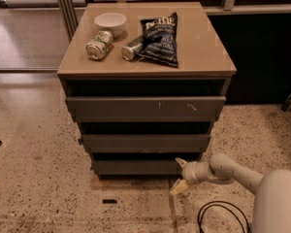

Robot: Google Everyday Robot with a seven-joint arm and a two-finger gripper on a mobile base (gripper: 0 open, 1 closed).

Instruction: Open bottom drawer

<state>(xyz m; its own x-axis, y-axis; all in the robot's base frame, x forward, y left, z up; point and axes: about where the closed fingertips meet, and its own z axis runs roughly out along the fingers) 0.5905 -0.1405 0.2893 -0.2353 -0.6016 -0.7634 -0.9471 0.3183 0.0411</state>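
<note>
The gripper (177, 176) is low at the right end of the bottom drawer (136, 167), jaws spread apart, very near the front. The middle drawer (145, 142) is directly above and closes the way from above. The floor (48, 178) in front gives free room, except a small dark piece (109, 201) and a black cable (218, 216) on the right.

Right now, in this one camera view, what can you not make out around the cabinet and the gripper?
All in the camera view:
1. Inside of the bottom drawer: hidden under the middle drawer front, in shadow.
2. Whether the gripper, open at that drawer's right end, touches it: its upper tip overlaps the front.
3. Robot arm: cut off by the lower right edge.
4. Label on the left can: too small.
</note>
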